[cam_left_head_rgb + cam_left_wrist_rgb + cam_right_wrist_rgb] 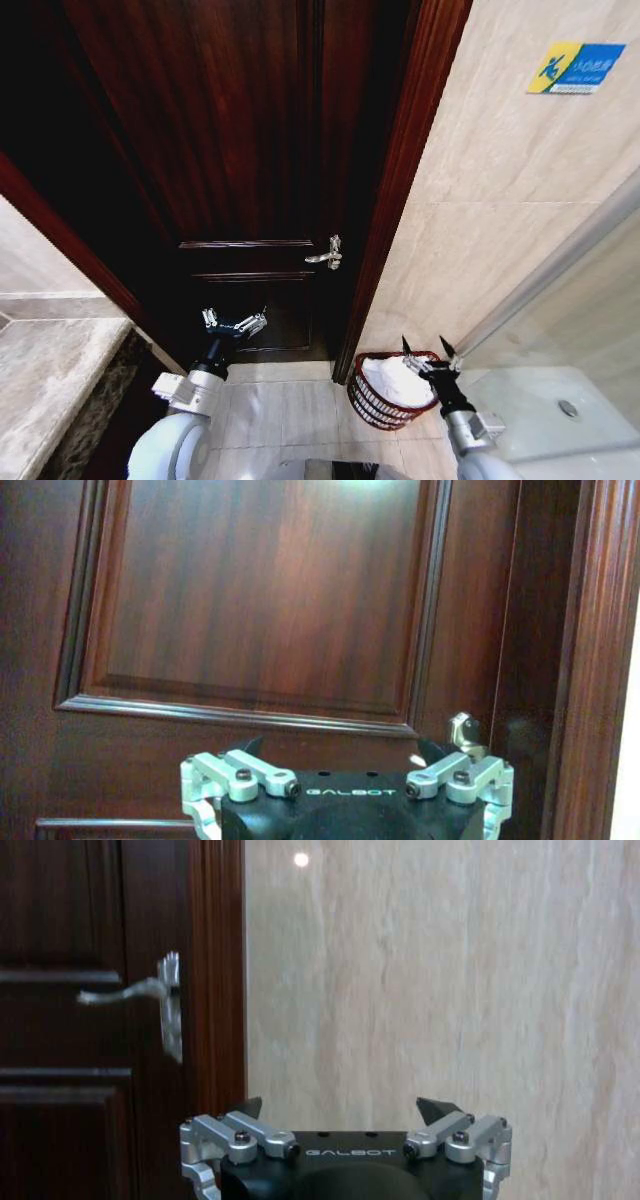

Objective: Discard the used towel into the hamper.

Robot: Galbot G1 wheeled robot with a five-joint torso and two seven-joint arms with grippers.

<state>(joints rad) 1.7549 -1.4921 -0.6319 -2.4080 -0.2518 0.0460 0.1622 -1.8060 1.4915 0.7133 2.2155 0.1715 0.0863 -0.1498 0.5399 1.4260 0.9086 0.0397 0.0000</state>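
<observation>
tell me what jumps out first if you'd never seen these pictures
The tall dark wooden door with its silver handle dominates the middle. At its foot, by the marble wall on the right, stands the hamper, a white towel lying inside it. The right claw hangs open just over the hamper's rim, and the left claw is open in front of the door's lower panel.

"GALBOT" on both end effector housings — left (pixel 347 759), right (pixel 347 1119) — wall sign (pixel 575 67) text unreadable.
</observation>
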